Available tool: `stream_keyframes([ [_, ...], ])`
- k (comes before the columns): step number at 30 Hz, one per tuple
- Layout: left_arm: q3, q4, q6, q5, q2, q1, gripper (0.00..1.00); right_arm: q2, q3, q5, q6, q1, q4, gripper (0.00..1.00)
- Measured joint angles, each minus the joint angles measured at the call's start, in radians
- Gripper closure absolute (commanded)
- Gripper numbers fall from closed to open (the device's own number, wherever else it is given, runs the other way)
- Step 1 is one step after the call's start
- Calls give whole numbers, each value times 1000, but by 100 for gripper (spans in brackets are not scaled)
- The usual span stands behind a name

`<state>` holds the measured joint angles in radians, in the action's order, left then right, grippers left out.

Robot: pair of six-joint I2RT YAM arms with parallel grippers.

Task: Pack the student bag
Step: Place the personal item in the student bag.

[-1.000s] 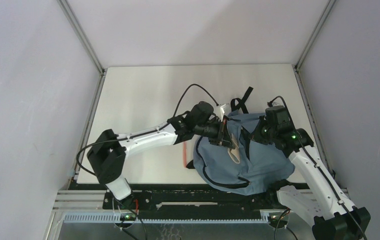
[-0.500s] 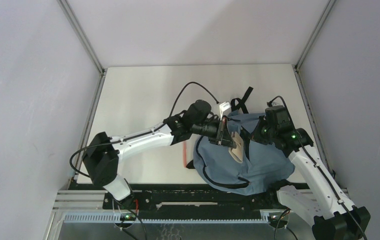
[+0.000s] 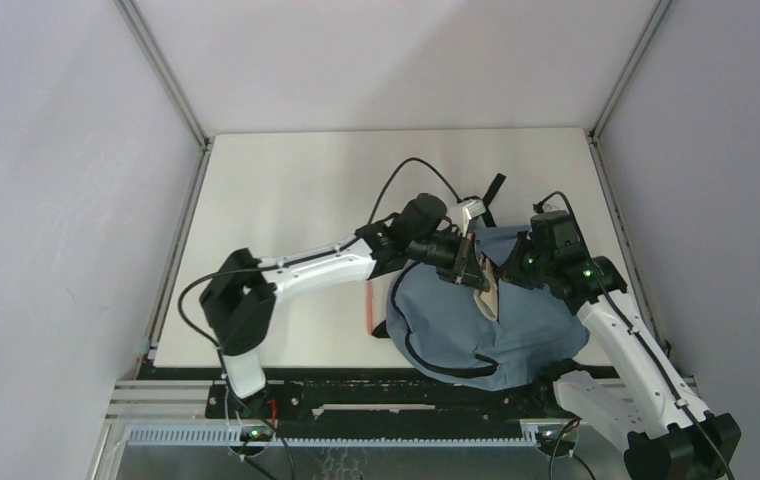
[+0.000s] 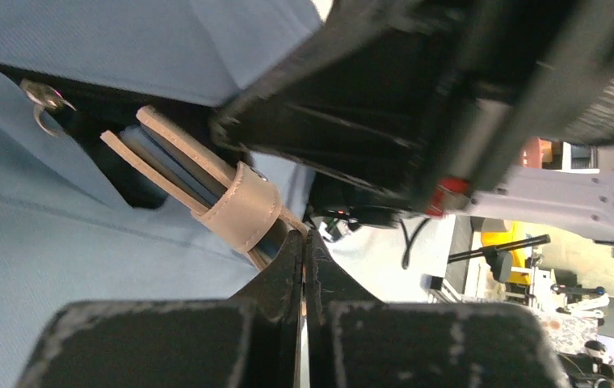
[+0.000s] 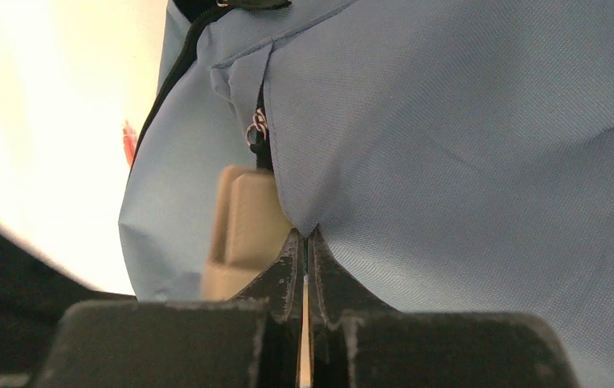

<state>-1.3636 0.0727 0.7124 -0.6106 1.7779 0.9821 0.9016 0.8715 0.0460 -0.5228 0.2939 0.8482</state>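
Since the earlier frames the left arm has swung in from the left side of the student bag [image 3: 526,330] and stretched further over it, and the beige case [image 3: 488,297] it carries has turned from lying flat on the blue fabric to standing edge-on at the bag's open zip. The left hand [image 3: 474,278] is fully closed, its tips pinching the near end of the case; the left wrist view shows the far end of the case already poking into the dark gap behind the zip's ring pull [image 4: 43,101]. The right hand [image 3: 516,272], on the right side of that opening, is also fully closed, nipping a fold of the bag's fabric at the lip, probably to keep the mouth open. The bag lies on the tabletop [image 3: 286,200] between the two arms, at the near right. A red pencil [image 3: 369,305] lies just beside the bag's left edge, not yet packed. Judging by this, insertion has begun but the case is mostly outside; it needs pushing deeper before release
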Motion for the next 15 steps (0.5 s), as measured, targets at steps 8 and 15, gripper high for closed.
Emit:
stream_keyframes([
  [8, -137, 2, -11, -3, 221, -2, 100, 0, -1, 34, -1, -6, -1, 100],
  [15, -144, -1, -4, 64, 277, -3, 100, -24, -1, 97, -14, -8, -4, 100],
])
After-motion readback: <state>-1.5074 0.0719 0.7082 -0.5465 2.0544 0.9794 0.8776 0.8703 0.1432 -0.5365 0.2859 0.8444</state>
